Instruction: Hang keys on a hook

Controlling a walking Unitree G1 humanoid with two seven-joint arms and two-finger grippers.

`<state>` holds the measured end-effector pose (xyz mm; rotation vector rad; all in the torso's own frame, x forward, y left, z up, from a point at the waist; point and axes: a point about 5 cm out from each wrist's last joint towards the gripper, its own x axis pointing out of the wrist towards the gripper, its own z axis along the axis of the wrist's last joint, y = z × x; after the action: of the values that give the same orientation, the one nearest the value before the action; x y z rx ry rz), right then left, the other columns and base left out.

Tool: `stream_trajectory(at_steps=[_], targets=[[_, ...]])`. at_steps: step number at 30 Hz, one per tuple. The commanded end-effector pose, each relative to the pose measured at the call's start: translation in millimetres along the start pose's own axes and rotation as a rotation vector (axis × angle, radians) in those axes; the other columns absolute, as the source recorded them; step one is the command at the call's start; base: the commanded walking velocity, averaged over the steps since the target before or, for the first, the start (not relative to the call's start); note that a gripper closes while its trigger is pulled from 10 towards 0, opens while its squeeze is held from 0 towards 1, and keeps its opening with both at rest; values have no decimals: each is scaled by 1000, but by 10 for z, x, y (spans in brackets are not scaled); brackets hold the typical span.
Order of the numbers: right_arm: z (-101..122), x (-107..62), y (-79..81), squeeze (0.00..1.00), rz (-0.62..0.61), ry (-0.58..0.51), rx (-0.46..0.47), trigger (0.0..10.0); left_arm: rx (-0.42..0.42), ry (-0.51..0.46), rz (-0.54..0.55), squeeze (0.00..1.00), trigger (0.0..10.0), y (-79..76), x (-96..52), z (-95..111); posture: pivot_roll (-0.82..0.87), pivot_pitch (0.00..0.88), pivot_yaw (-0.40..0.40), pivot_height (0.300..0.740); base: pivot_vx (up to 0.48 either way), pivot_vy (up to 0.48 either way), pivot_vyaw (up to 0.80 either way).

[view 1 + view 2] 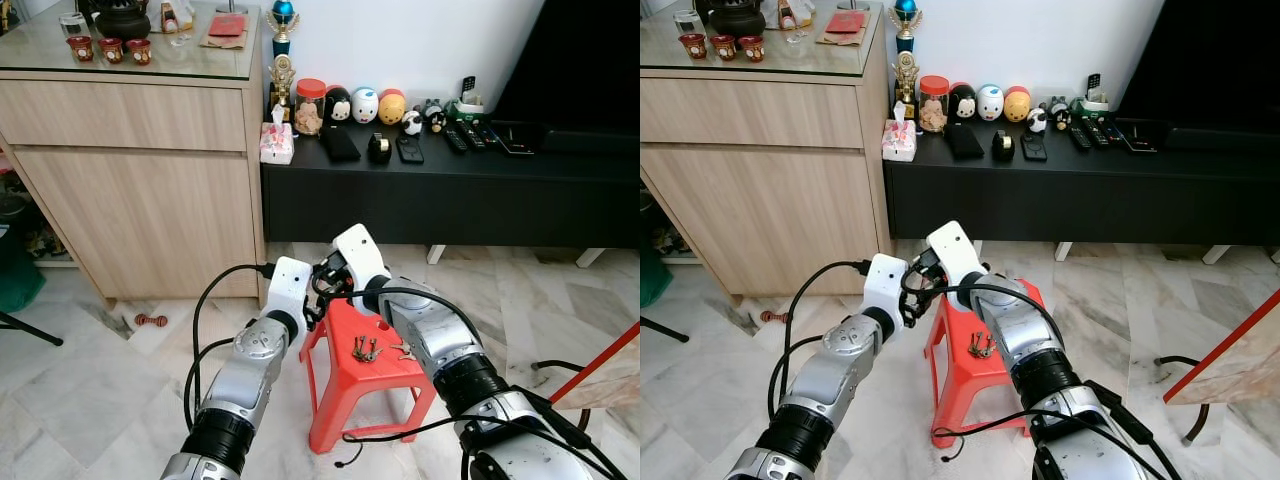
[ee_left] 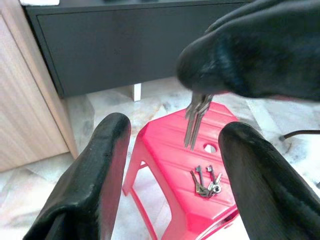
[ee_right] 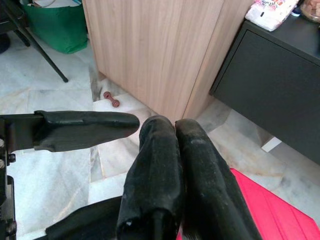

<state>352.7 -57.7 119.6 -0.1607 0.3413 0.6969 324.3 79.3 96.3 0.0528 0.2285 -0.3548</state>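
Keys — a silver metal bunch (image 2: 196, 120) — hang blade-down, pinched in our clenched right tool (image 2: 235, 75), dangling between the spread black fingers (image 2: 95, 170) of our released left tool (image 2: 172, 172), above the red plastic stool (image 2: 170, 150) where a second bunch (image 2: 205, 182) lies.

Bright and even, as from soft daylight indoors. Sharp across both eye views, with no motion blur. Faint pale reflections on the glass top of the light wooden cabinet (image 1: 150, 62) and on the polished marble floor (image 1: 90, 380). Only a soft, weak shadow under the red plastic stool (image 1: 365, 372). Out of focus in the wrist views on the near black fingers (image 2: 85, 185); background there clear. Slight bending of straight lines near the edges.
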Motion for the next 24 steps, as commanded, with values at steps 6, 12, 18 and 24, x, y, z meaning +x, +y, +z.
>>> stream_trajectory(at_steps=[6,12,18,24], targets=[[72,-2,-27,0,-8,-18,7,10000,-15,-31,-4,0,7529,-35,24,68,33,0,-121,740,0,0,0],[63,-2,-22,0,-5,-15,7,10000,-27,-49,-11,0,9137,-61,28,93,33,0,-121,740,0,0,0],[68,2,-16,0,-2,-16,5,10000,-20,-55,-19,0,9608,-72,30,103,32,0,-122,740,0,0,0],[69,5,-7,0,1,-16,5,10000,-7,-55,-21,0,902,-73,31,100,32,0,-122,740,0,0,0]])
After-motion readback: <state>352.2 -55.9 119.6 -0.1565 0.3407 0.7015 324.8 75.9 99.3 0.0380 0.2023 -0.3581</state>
